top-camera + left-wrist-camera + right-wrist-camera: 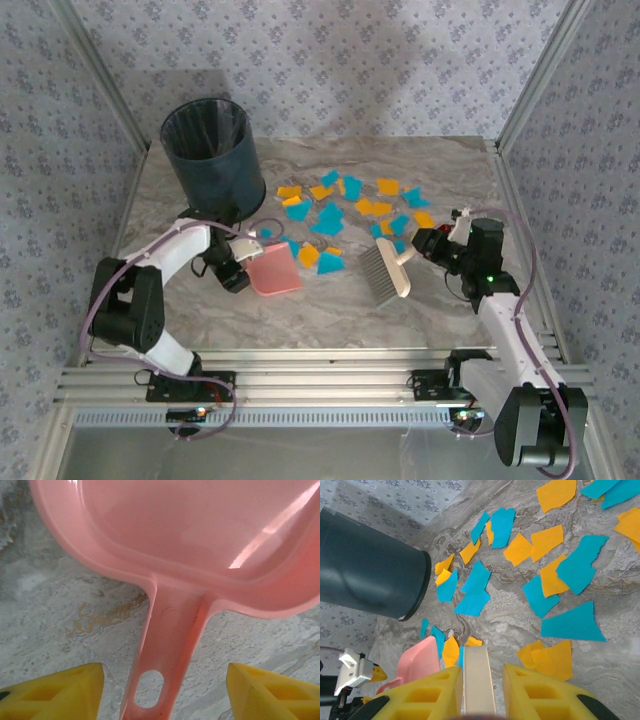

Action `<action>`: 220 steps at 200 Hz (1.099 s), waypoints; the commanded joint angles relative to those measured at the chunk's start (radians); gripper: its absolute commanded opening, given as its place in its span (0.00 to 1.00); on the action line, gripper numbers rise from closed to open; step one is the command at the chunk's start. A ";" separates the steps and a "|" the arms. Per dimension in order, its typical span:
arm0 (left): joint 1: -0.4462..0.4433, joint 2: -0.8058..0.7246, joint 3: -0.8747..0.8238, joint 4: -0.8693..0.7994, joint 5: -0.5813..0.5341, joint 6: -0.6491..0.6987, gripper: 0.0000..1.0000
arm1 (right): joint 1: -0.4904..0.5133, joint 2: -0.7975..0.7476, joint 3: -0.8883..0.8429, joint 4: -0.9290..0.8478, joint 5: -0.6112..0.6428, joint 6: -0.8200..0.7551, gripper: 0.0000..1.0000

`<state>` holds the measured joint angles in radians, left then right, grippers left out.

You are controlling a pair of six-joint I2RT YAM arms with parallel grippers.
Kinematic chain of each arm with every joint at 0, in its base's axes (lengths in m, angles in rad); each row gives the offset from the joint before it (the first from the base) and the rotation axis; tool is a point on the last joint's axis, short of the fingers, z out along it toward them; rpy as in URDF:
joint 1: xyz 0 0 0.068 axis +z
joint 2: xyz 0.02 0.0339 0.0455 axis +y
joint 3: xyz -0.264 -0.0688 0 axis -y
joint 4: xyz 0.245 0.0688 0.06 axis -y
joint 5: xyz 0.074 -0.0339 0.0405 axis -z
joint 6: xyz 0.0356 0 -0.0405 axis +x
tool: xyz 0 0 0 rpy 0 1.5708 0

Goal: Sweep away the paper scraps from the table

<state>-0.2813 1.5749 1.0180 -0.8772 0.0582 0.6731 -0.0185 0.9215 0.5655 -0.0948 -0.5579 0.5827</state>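
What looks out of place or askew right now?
Only the orange and teal paper scraps strewn over the marbled table. The dark round bin stands upright; the pink plastic dustpan lies ungripped, its handle inside the open left gripper.

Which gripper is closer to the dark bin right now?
Left. The left gripper sits just in front of the bin, at the pink dustpan; the right gripper is across the paper scraps, holding the brush.

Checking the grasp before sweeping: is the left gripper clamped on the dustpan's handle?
No. The left gripper is open: its yellow fingers stand clear of the pink dustpan handle on both sides, table showing between.
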 commanded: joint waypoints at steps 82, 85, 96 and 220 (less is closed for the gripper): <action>-0.042 0.074 -0.024 0.002 -0.107 0.021 0.56 | -0.025 -0.019 -0.021 0.028 -0.043 -0.007 0.00; -0.045 0.073 -0.025 0.003 -0.106 0.021 0.55 | -0.025 -0.017 -0.022 0.029 -0.043 -0.007 0.00; -0.050 0.070 -0.026 0.006 -0.106 0.024 0.50 | -0.027 -0.017 -0.024 0.030 -0.046 -0.007 0.00; -0.138 -0.001 0.005 -0.077 -0.132 0.006 0.21 | -0.041 -0.046 -0.020 -0.005 -0.049 -0.015 0.00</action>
<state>-0.3996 1.6276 0.9977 -0.8974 -0.0685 0.6834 -0.0525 0.9028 0.5388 -0.0921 -0.5846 0.5827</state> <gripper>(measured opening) 0.262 0.266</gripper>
